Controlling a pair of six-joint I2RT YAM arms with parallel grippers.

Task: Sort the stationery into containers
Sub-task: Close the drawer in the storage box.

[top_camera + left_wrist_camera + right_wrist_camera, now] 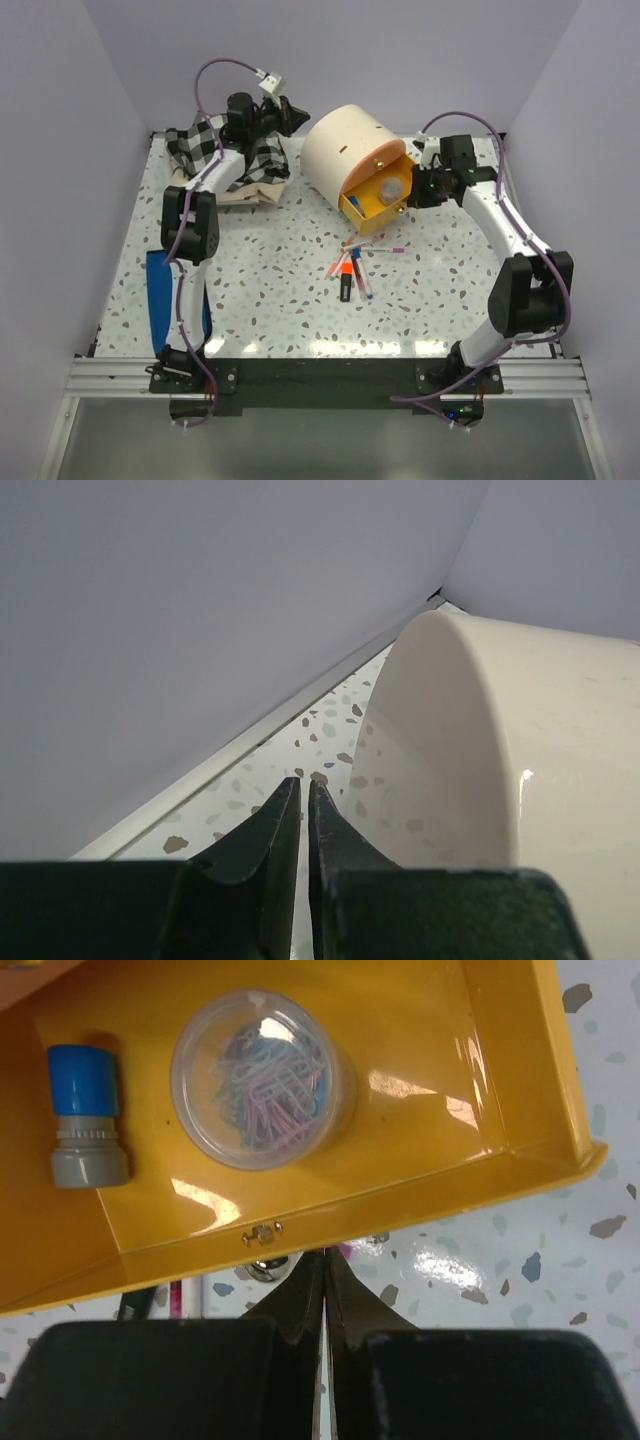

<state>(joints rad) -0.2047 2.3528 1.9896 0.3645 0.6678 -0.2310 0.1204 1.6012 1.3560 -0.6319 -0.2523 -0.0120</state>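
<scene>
The cream drum cabinet lies at the back centre with one yellow drawer pulled open. In the drawer are a clear round pot of paper clips and a blue-and-grey capped item. My right gripper is shut, its tips just below the drawer's front edge beside the small knob; nothing shows between the fingers. A cluster of pens and an orange highlighter lies on the table in front of the drawer. My left gripper is shut and empty beside the cabinet's back left wall.
A black-and-white checked cloth pile lies at the back left under the left arm. A blue flat object lies at the table's left edge. Grey walls close in the back and sides.
</scene>
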